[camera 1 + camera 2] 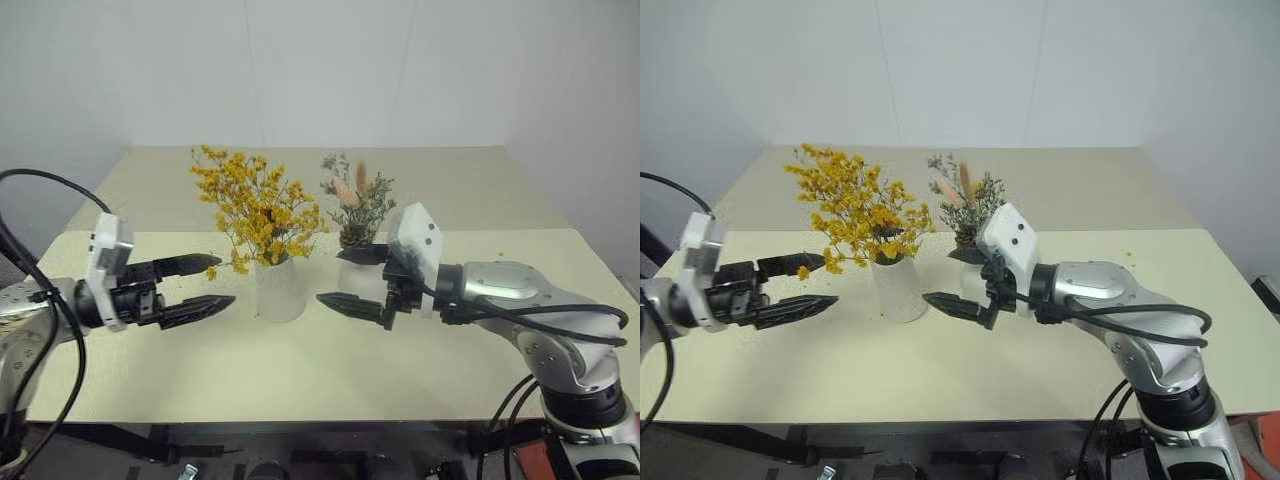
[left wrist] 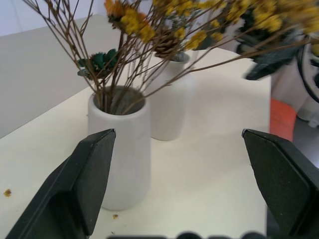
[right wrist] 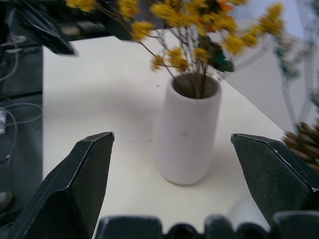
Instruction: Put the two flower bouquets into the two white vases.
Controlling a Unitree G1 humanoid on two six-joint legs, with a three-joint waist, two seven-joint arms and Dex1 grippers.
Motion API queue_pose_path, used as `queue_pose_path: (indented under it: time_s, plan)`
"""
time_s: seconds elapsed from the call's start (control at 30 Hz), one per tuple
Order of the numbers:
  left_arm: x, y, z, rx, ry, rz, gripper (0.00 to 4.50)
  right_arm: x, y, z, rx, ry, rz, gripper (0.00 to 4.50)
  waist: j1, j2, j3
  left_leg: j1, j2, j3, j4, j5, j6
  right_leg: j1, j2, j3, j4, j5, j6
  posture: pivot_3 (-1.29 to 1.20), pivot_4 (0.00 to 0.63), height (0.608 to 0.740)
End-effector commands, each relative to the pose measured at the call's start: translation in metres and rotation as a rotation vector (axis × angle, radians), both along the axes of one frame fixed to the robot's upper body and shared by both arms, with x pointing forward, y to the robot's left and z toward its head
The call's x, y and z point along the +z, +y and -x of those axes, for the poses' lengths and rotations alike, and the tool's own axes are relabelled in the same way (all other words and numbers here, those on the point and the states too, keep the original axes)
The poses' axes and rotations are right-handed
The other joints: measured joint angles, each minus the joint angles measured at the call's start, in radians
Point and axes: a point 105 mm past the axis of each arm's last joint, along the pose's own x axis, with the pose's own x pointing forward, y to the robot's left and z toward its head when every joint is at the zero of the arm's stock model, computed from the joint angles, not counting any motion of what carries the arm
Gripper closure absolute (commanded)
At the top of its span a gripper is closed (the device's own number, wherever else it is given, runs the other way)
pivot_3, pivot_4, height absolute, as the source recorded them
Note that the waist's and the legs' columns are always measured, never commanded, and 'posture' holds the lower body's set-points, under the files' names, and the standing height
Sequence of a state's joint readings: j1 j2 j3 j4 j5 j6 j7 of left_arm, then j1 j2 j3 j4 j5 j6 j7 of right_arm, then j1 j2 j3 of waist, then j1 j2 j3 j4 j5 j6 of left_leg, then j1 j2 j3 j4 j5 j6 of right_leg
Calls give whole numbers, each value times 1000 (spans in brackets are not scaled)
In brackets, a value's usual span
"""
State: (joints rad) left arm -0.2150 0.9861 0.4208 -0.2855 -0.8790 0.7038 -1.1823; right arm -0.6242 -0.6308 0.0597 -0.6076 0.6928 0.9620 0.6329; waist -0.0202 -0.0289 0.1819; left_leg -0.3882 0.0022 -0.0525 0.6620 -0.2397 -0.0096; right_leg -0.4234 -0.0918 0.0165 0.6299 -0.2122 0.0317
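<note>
Both bunches already seated. Yellow bouquet (image 1: pixel 255 205) standing in the tapered vase (image 1: pixel 279 286), between the left end effector (image 1: pixel 203 285) and the right end effector (image 1: pixel 350 278); grey-green bouquet (image 1: pixel 355 205) in the second vase (image 2: pixel 169 102), just behind the right end effector. Both end effectors gaping wide, gripping nothing. Main risk judged from here: a careless pull-out snagging the thin brown stems spreading over both sets of fingers, dragging the bunch out or tipping the light vase on the bench (image 1: pixel 300 370). Right wrist close to the pinecone sprigs; sideways swing likely to knock that vase.
</note>
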Motion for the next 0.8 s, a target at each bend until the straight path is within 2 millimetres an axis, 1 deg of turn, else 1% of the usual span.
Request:
queue_pose_path:
  time_s: [0.03, 0.2, 0.37, 0.6, 0.8]
  plan:
    - [17, -8, 20, -123, -46, -29, 61, 12, -9, 7, 1, -47, -5, 0, 1, 0, 0, 0, 0, 0, 0, 0, 0, 0, 0, 0, 0, 0, 0, 0, 150, 740]
    - [26, -16, 29, -213, -65, -38, 61, 13, -20, 8, -26, -42, 16, 0, 1, 0, 0, 1, 1, 1, 0, 0, 0, 0, 1, 0, 0, 0, 0, 0, 150, 740]
    - [28, -16, 37, -282, -43, -71, 61, 14, -30, 12, -41, -46, 33, 0, 0, 0, 0, 0, 1, 1, -1, 0, 0, 0, 1, 0, 0, 0, 0, 0, 150, 740]
    - [30, -13, 42, -276, -45, -75, 61, 14, -40, 21, -48, -54, 53, 0, 1, 0, 0, 0, 1, 1, -1, 0, 0, 0, 1, 0, 0, -1, 0, 0, 150, 740]
    - [31, -9, 46, -238, -53, -73, 61, 16, -47, 27, -47, -56, 40, 0, 1, 0, 0, 0, 1, 1, -1, 0, 0, 0, 1, 0, 0, -1, 0, 0, 150, 740]
